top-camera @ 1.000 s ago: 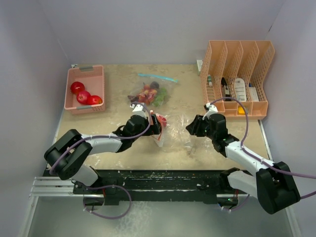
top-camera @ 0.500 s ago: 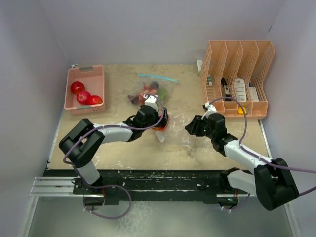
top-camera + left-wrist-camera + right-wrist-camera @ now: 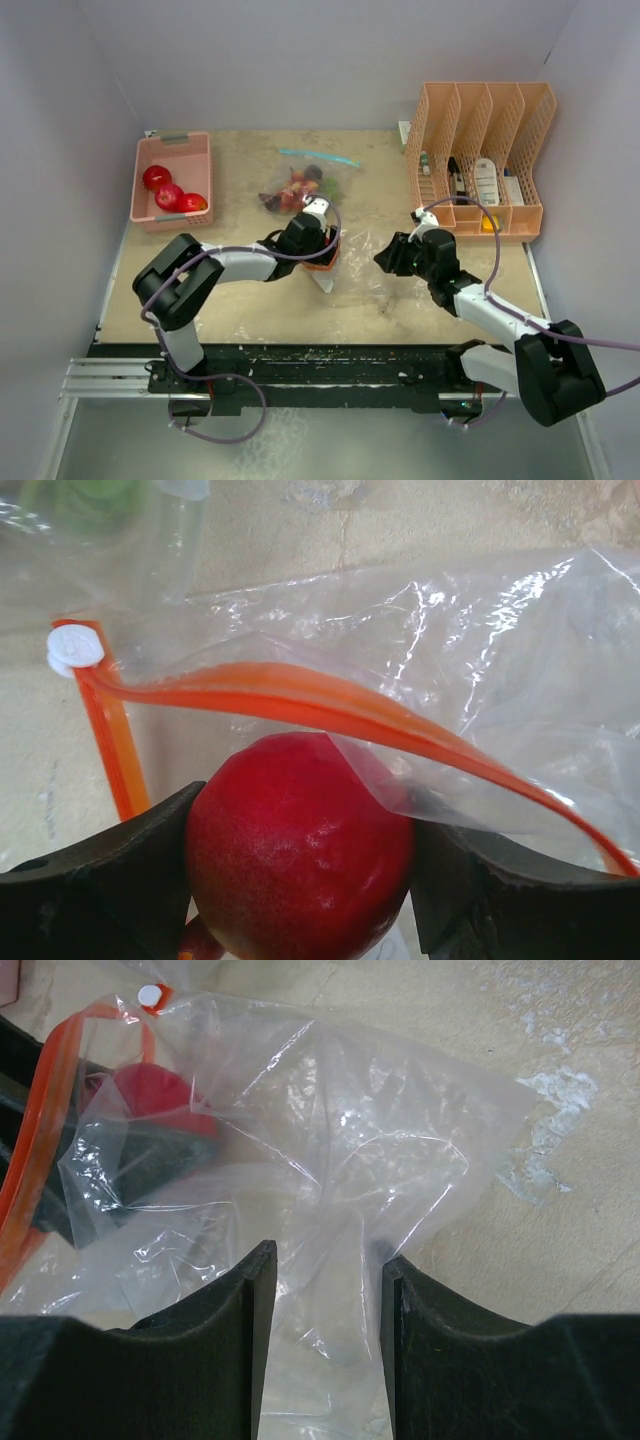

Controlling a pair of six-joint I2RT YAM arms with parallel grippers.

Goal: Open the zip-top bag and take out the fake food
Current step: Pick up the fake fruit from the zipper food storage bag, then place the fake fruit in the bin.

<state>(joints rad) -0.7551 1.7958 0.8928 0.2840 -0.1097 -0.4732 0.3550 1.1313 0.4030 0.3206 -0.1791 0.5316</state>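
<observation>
Orange zip strip [image 3: 330, 715] arches over gripped red apple [image 3: 300, 845].

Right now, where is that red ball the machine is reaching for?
The red toy fruit sits between the left gripper's fingers at the orange-zippered mouth of the clear bag, mid-table, in front of another bag of fruit.

Robot lab test cell, not a home. Plain pale walls [image 3: 320, 60] boxing in a worn beige table [image 3: 240, 300], two arms bolted to a black rail [image 3: 320, 365] at the near edge, pink bin [image 3: 172, 150] and peach mesh file organizer [image 3: 480, 110] staged as props.
</observation>
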